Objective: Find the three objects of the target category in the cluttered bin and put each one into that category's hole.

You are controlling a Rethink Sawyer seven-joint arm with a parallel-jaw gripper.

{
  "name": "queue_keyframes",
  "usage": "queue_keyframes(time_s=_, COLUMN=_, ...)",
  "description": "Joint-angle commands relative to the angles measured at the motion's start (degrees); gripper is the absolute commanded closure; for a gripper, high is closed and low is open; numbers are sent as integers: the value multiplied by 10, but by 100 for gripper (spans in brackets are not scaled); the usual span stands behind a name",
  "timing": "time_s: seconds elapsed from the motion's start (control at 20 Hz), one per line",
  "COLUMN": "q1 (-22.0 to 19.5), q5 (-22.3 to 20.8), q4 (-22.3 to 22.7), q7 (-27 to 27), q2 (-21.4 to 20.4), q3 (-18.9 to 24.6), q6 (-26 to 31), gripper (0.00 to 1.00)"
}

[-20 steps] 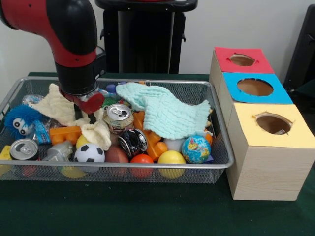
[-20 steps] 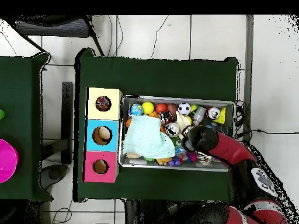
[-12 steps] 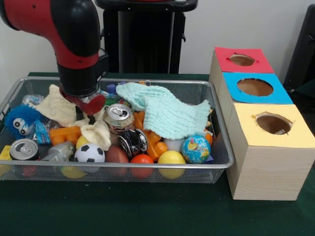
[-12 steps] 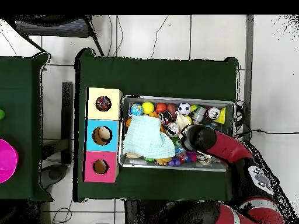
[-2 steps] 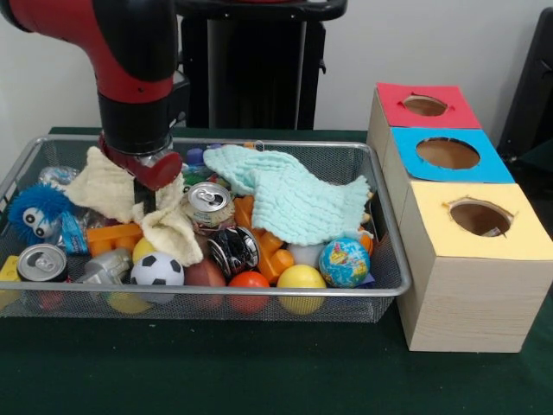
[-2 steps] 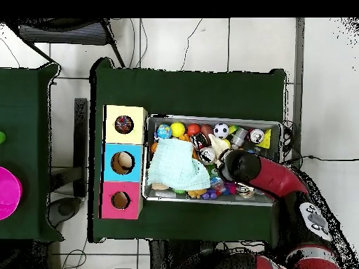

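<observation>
Since a second ago I see the arm has lifted slightly, and the cream cloth [image 5: 164, 226] now hangs up with it, pulled taller from the pile in the wire bin [image 5: 259, 298]. The gripper [image 5: 143, 192] is buried in that cloth; the fingers are clenched on it. A ribbed mint cloth [image 5: 289, 197] drapes over orange blocks just beside it. Shiny cans [image 5: 207, 203], a soccer ball [image 5: 157, 270] and a globe ball [image 5: 344, 262] crowd the front. The three wooden boxes [image 5: 471, 259] with round holes stand beside the bin on the green surface [image 5: 259, 372].
</observation>
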Motion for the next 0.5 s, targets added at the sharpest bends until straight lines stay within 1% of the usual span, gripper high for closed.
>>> queue_keyframes(time_s=0.05, q1=15, q5=-25, q4=49, q7=-44, q2=-150, q3=18, q6=88, gripper=100)
queue_keyframes(time_s=0.15, q1=15, q5=-23, q4=38, q7=-78, q2=-194, q3=21, q6=158, gripper=100)
queue_keyframes(time_s=0.25, q1=13, q5=-25, q4=25, q7=-103, q2=-223, q3=25, q6=202, gripper=100)
queue_keyframes(time_s=0.3, q1=17, q5=-30, q4=13, q7=-107, q2=-229, q3=20, q6=224, gripper=100)
queue_keyframes(time_s=0.45, q1=16, q5=-40, q4=6, q7=-112, q2=-244, q3=23, q6=246, gripper=100)
queue_keyframes(time_s=0.5, q1=14, q5=-41, q4=9, q7=-111, q2=-246, q3=26, q6=243, gripper=100)
